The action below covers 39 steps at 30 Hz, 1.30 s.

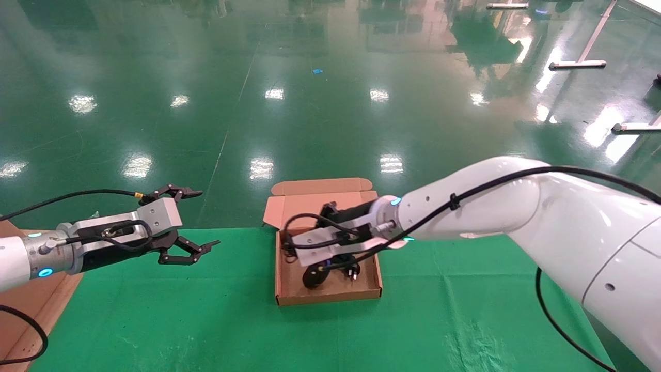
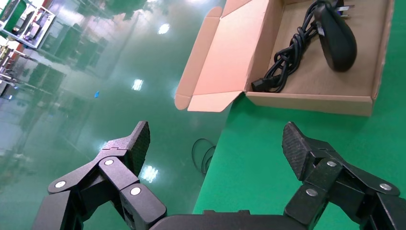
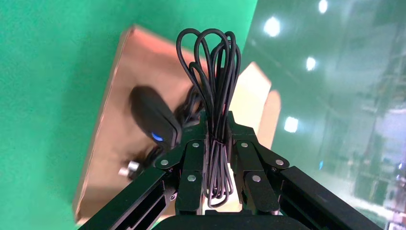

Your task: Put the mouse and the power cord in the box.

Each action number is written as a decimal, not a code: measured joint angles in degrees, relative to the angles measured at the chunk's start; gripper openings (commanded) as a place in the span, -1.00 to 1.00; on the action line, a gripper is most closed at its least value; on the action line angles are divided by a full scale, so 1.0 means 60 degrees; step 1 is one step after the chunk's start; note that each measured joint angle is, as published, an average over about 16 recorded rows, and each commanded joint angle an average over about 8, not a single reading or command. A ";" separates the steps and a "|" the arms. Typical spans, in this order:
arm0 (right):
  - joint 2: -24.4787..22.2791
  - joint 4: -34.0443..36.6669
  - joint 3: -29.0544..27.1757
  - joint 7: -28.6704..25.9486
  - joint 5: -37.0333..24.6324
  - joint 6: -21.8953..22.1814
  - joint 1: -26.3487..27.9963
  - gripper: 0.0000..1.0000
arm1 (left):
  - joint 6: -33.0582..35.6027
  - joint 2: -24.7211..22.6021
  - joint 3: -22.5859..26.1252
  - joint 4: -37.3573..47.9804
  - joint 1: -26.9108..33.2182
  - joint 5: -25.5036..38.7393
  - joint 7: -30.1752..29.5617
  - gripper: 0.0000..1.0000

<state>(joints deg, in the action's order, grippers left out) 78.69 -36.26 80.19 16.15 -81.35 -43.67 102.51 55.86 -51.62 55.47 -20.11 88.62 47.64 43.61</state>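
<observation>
Right wrist view: the mouse's cable (image 3: pixel 214 96) is being gripped by the right gripper (image 3: pixel 218 143), its jaws closed, above the box (image 1: pixel 289 294), where the mouse (image 2: pixel 337 38) is lying; only release is judged outstanding. The left gripper (image 2: pixel 215 148) is being held wide open and empty over the desk edge.

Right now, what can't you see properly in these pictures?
- Head view: the right end effector covers part of the box floor, hiding most of the power cord.
- Left wrist view: the frame edge cuts off the mouse top and the plug.
- Right wrist view: the held cable blocks the box's far side.
</observation>
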 measured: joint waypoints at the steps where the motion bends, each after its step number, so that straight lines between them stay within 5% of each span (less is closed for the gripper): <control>1: -0.0003 0.0035 0.0084 -0.0028 -0.0012 0.0033 -0.0027 -0.40 | 0.0024 -0.0026 -0.0013 0.0081 0.0005 -0.0016 0.0045 1.00; 7: -0.0017 0.0226 0.0407 -0.0112 -0.0071 0.0150 -0.0136 0.98 | 0.0180 -0.0109 -0.0069 0.0393 0.0045 -0.0090 0.0210 1.00; 23: -0.0191 0.0114 0.0169 -0.0224 0.0075 -0.0019 -0.0306 1.00 | 0.0271 -0.0086 -0.0163 0.0283 -0.0003 -0.0109 0.0095 1.00; 39: -0.1774 -0.1307 -0.2271 -0.1176 0.1532 -0.1583 -0.1756 1.00 | 0.1254 0.0515 -0.1507 -0.1663 -0.0951 -0.0282 -0.1834 1.00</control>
<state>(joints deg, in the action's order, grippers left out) 68.04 -44.10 66.56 9.10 -72.16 -53.17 91.97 63.39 -48.53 46.43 -30.08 82.92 45.95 32.60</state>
